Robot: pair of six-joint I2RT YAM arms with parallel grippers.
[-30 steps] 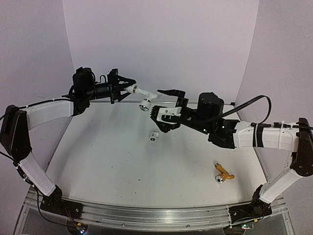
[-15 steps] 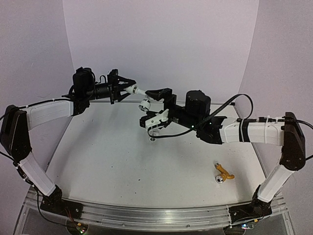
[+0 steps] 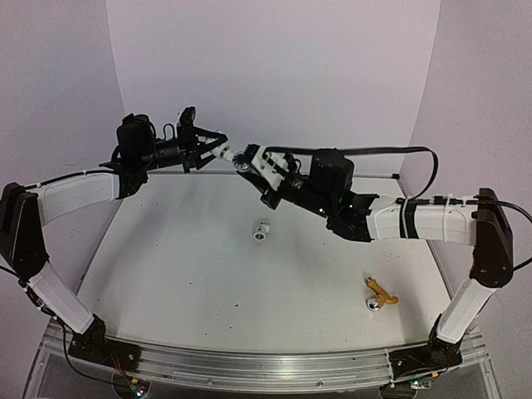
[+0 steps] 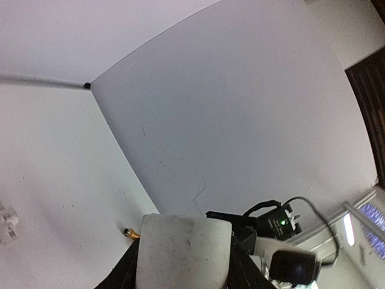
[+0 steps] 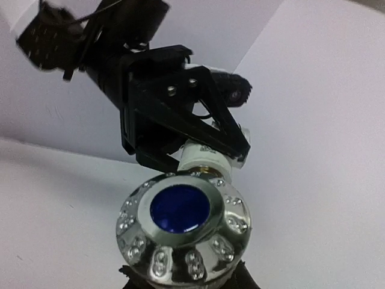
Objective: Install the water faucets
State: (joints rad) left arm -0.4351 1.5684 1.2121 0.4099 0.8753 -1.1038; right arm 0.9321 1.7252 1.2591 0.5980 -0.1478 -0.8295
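Now | 1 white faucet [image 5: 183,232] clamped by left gripper [image 3: 209,149] + right gripper [image 3: 251,159] | 1 yellow faucet [image 3: 380,293] loose | 1 fitting [image 3: 261,230]

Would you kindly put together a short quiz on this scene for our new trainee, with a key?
1. True or false: the yellow faucet is gripped by the right pincer.
2. What is the right pincer shut on? A: the silvery end of the white faucet; B: the pipe fitting; C: nothing.
3. Name the two things lying on the table.
Key:
1. False: it lies on the table.
2. A. The left pincer holds the other end, in the air.
3. The yellow faucet and the pipe fitting.
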